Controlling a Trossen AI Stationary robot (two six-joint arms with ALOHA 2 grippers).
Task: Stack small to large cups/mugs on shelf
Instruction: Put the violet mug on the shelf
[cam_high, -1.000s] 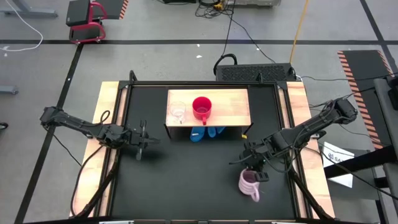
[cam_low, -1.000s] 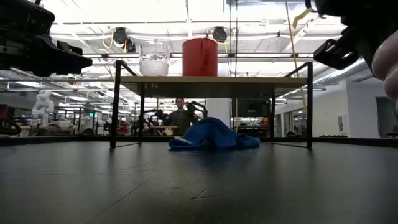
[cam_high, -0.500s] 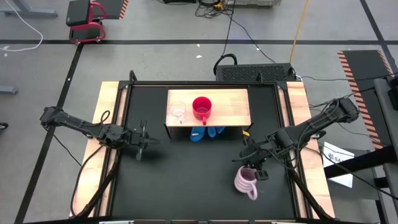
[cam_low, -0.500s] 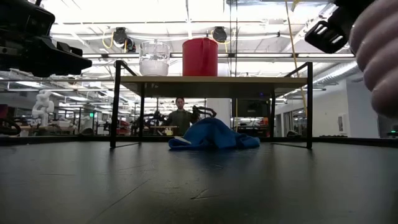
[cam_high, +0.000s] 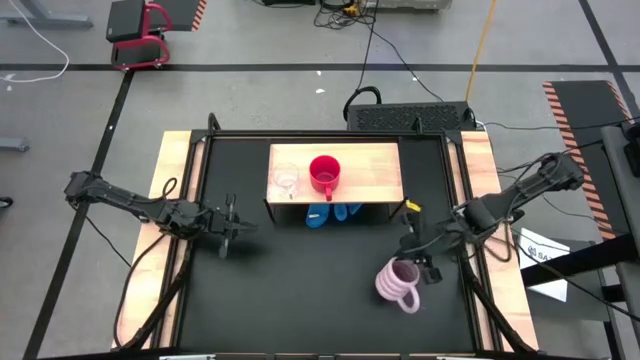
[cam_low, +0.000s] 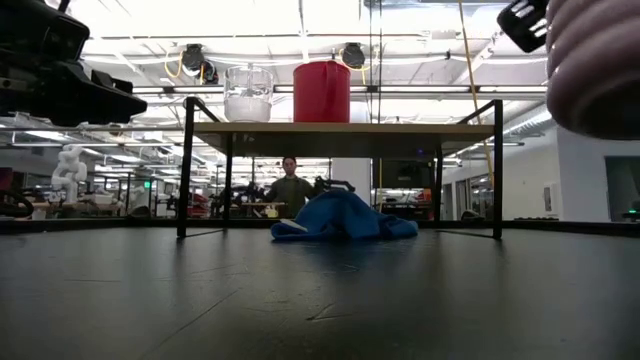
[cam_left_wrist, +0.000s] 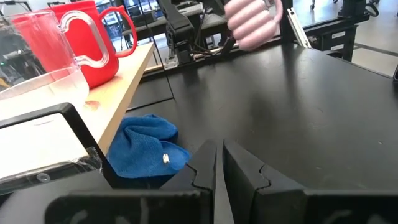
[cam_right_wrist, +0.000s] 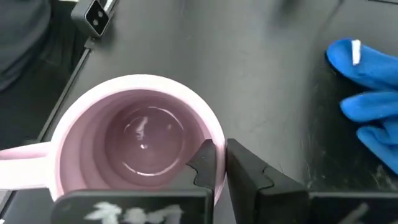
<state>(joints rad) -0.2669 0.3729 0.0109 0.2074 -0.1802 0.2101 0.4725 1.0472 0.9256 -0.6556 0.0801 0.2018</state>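
The lilac mug (cam_high: 397, 283) hangs above the black tabletop at the right, near side, and fills the upper right corner of the low view (cam_low: 600, 60). My right gripper (cam_high: 420, 262) is shut on its rim. The clear glass cup (cam_high: 286, 180) and the red mug (cam_high: 324, 173) stand upright side by side on the left part of the shelf's wooden top board (cam_high: 370, 165). My left gripper (cam_high: 228, 225) is shut and empty, hovering left of the shelf. My right gripper pinches the lilac mug's rim wall (cam_right_wrist: 208, 134) on the side opposite the handle (cam_right_wrist: 18, 165), one finger inside the mug and one outside. The fingers come from above, slanting from the table's right. The mug hangs clear of the table, opening upward.
A crumpled blue cloth (cam_high: 330, 213) lies on the tabletop under the shelf's near edge, also seen in the low view (cam_low: 345, 217). The right half of the shelf board is bare. A person shows in the room far behind the table (cam_low: 290, 185).
My right gripper has risen with the lilac mug, which is now higher above the table, and has drifted a little toward the table's right edge. The mug's opening now faces more upward.
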